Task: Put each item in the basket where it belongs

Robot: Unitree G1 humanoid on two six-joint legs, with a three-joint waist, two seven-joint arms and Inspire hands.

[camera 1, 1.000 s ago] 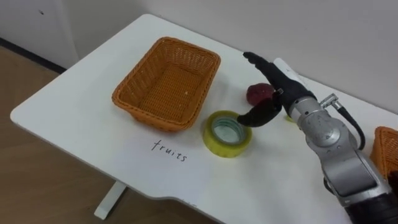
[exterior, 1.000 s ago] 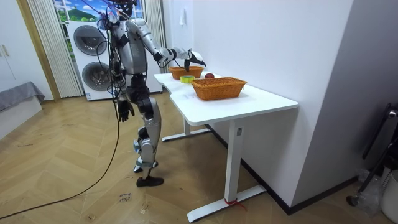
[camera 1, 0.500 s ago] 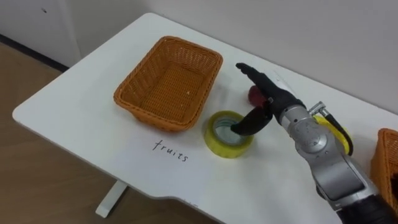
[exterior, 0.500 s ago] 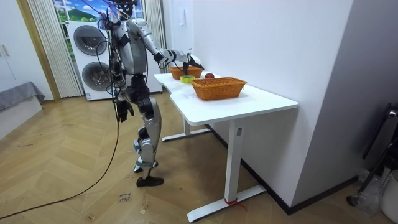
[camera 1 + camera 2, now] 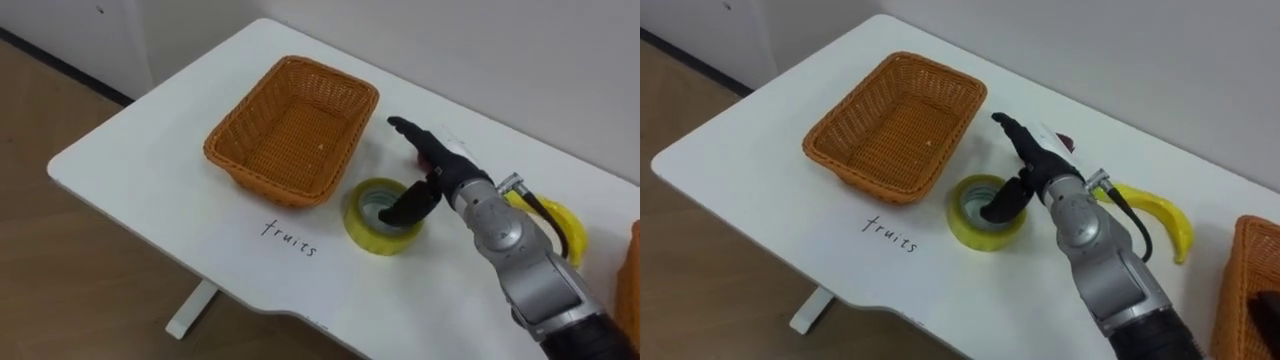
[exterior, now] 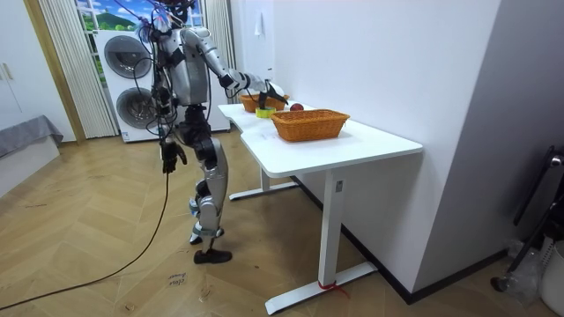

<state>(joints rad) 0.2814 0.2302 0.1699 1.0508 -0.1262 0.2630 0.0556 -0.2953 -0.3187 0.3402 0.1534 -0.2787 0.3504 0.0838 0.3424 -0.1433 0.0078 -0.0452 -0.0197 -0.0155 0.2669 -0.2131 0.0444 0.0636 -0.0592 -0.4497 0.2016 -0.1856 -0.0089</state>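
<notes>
Biggest thing in front of me is the empty wicker basket (image 5: 290,140). It sits on the bench (image 5: 140,170) to my left, with a handwritten label (image 5: 290,238) on the bench just in front of it. A second wicker basket (image 5: 1252,265) shows at the right edge, well apart from the first.

Between them the yellow tape roll (image 5: 375,235) lies flat, just beside the empty basket's near right corner. Can't tell if the two touch. My right robot hand (image 5: 440,172) is over the roll, open. Its fingers (image 5: 410,128) are straight and point away from me, and the thumb (image 5: 403,207) angles down into the roll's hole. Whether the thumb touches the inner wall, I can't tell.

The banana (image 5: 1155,215) lies on the bench right of my forearm, near the roll but apart from it. A red fruit (image 5: 1067,143) sits just beyond my fingers — mostly hidden, since the hand is in front of it.

The bench is white, on white legs, along a white wall. In the room view I stand at its far end on a wood herringbone floor (image 6: 106,264). Two stacked washing machines (image 6: 132,79) are behind me and a curtain (image 6: 62,62) is at the room view's left. My left robot hand (image 6: 169,157) hangs by my thigh.
</notes>
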